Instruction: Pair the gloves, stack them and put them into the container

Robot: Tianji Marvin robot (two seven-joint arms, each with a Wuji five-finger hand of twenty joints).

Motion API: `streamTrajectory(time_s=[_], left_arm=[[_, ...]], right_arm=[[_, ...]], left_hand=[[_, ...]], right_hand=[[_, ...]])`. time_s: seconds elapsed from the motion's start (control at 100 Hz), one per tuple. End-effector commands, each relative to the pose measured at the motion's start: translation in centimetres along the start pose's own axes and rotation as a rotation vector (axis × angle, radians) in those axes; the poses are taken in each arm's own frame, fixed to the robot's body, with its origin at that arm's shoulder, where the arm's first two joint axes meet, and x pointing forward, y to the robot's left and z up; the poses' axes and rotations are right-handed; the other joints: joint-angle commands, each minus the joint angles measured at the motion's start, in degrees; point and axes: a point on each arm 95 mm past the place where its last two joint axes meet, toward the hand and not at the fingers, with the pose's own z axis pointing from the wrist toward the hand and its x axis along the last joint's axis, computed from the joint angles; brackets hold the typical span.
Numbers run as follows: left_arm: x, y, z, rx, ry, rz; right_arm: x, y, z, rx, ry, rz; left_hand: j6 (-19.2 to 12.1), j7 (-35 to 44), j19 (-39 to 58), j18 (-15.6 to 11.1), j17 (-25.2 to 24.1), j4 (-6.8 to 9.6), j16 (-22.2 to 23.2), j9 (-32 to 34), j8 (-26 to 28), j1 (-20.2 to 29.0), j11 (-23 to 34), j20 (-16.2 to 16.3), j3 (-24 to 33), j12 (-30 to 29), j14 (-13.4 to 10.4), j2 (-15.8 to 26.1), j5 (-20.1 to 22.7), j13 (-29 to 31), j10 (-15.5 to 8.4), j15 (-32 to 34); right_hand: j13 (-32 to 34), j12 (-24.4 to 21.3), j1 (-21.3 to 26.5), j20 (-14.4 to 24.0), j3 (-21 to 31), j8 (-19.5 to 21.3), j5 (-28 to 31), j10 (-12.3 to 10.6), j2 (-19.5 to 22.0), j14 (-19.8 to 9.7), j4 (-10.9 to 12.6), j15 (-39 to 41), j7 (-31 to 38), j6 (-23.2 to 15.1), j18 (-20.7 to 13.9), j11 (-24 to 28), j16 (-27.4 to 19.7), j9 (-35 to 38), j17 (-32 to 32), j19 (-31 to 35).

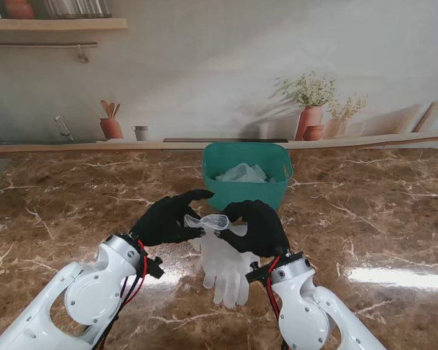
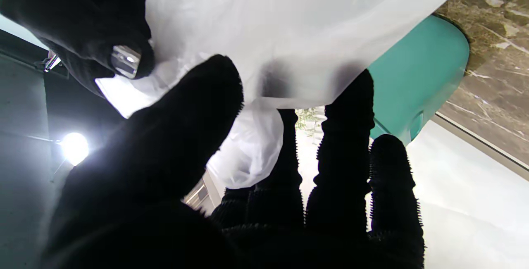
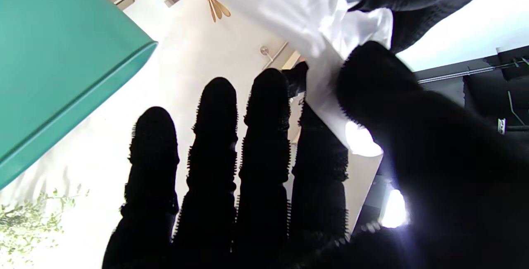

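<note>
You have both the left hand (image 1: pixel 164 219) and right hand (image 1: pixel 259 226) pinching the gloves' (image 1: pixel 223 266) cuff, fingers hanging toward the table's near edge.

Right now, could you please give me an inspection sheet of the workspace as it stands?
Surface: brown marble-patterned table, glare patches, bare around the work.
Job's things: translucent gloves hanging from both hands by the cuff; teal container farther from me, more gloves inside.
Clutter: nothing seen.
Grippers: left hand and right hand both pinch the cuff, thumb against fingers.
Cables: red and black wires at both wrists, clear of the gloves.
Surroundings: printed kitchen backdrop with shelf, pots and plants.
</note>
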Motion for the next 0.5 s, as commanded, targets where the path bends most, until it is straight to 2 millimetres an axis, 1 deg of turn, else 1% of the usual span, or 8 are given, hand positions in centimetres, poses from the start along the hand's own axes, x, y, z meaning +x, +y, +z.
streamTrajectory(time_s=[0.0, 0.05, 0.14, 0.19, 0.24, 0.29, 0.37, 0.49], left_arm=[[0.1, 0.3, -0.3, -0.003, -0.005, -0.012], [0.1, 0.3, -0.3, 0.008, -0.009, -0.013], [-0.1, 0.3, -0.6, 0.009, -0.018, -0.028], [-0.2, 0.3, -0.7, 0.024, -0.021, -0.036], [-0.2, 0.3, -0.8, 0.032, -0.024, -0.045], [-0.3, 0.3, -0.9, 0.040, -0.025, -0.056], [-0.3, 0.3, -1.1, 0.051, -0.027, -0.088], [0.0, 0.3, -1.4, 0.037, -0.001, -0.141]], right_arm=[[0.4, -0.1, -0.5, 0.001, 0.004, 0.012], [0.5, 0.1, -0.6, -0.007, 0.011, 0.010], [0.7, 0.5, -0.9, -0.019, 0.014, 0.009], [0.8, 0.7, -1.0, -0.026, 0.014, 0.006], [0.8, 0.9, -1.1, -0.032, 0.013, 0.001], [0.8, 1.1, -1.2, -0.036, 0.008, -0.003], [0.7, 1.3, -1.4, -0.041, -0.003, -0.009], [0.8, 1.7, -2.0, -0.041, -0.017, -0.005]], left_hand=[[0.02, -4.11, -2.19, 1.09, -2.64, -0.13, 0.97, -2.57, -2.56, -1.41, 1.99, -0.09, -2.81, 2.88, 0.38, -0.55, 1.83, -3.56, -2.44, -0.90], [-1.81, -3.22, -3.97, 1.70, -4.29, -0.24, 1.49, -3.86, -2.19, -2.00, 3.44, -0.66, -4.18, 6.25, 1.84, -0.72, 4.48, -6.34, -3.07, -1.80], [-8.86, 12.73, -7.27, 2.67, -6.98, -0.06, 1.45, -7.29, 6.24, -2.50, 5.31, -1.18, -7.39, 10.13, 1.46, 1.46, 14.32, -11.70, -2.35, -5.37], [-15.05, 23.39, -8.15, 3.16, -7.48, -0.11, 0.58, -9.52, 11.70, -2.60, 6.24, -0.97, -9.21, 9.31, 1.53, 2.57, 16.55, -13.94, -1.70, -7.41], [-17.79, 28.93, -9.02, 3.50, -7.98, 0.57, -1.19, -10.84, 13.83, -0.71, 5.05, -0.97, -12.57, 8.10, 1.56, 3.28, 16.43, -15.85, -0.98, -9.84], [-18.70, 30.87, -9.80, 3.59, -8.43, 0.80, -3.09, -12.03, 14.91, -0.16, 2.70, -1.10, -13.04, 4.39, 1.94, 3.64, 17.61, -16.76, 0.32, -11.82], [-19.46, 35.25, -9.91, 4.04, -8.10, 0.91, -5.87, -8.88, 12.58, 0.77, -0.43, -0.61, -12.34, -8.94, 1.78, 3.93, 23.79, -14.57, 3.82, -12.17], [-17.28, 33.03, -9.86, 3.82, -7.94, 1.01, -5.79, -1.10, 4.59, 1.32, -1.47, -0.29, -13.20, -10.88, 2.58, 6.99, 28.35, -12.34, 3.46, -10.55]], right_hand=[[1.23, 1.09, -0.22, 1.75, 3.26, 1.59, 1.88, -2.11, 1.05, -2.37, 0.29, 0.87, 0.23, -3.56, -1.41, 0.98, 1.34, 0.73, 0.50, 2.37], [1.33, 1.15, -0.27, 1.81, 3.28, 1.75, 1.89, -2.03, 1.15, -2.35, 0.28, 0.94, 0.18, -3.48, -1.42, 1.03, 1.35, 0.82, 0.59, 2.57], [1.40, 1.25, -0.36, 1.84, 3.37, 2.04, 1.78, -1.97, 1.61, -2.30, 0.28, 1.01, 0.07, -3.07, -1.48, 1.07, 1.35, 0.83, 0.71, 2.85], [1.45, 1.30, -0.39, 1.85, 3.40, 2.22, 1.70, -1.94, 1.84, -2.33, 0.29, 1.06, 0.08, -2.81, -1.49, 1.09, 1.36, 0.83, 0.77, 2.95], [1.50, 1.31, -0.41, 1.85, 3.43, 2.37, 1.64, -1.94, 1.91, -2.34, 0.30, 1.11, 0.08, -2.72, -1.50, 1.09, 1.37, 0.83, 0.89, 3.07], [1.54, 1.39, -0.40, 1.86, 3.46, 2.53, 1.63, -1.80, 1.90, -2.25, 0.31, 1.16, 0.09, -2.50, -1.47, 1.16, 1.38, 0.86, 0.94, 3.20], [1.67, 1.47, -0.35, 1.91, 3.58, 2.72, 1.63, -1.59, 1.86, -2.10, 0.40, 1.29, 0.06, -2.21, -1.46, 1.25, 1.41, 0.94, 1.18, 3.55], [2.27, 1.16, -0.46, 2.04, 3.82, 2.62, 1.92, -0.99, 1.34, -1.54, 0.65, 1.69, -0.02, -1.33, -1.17, 1.20, 1.50, 1.51, 1.65, 4.38]])
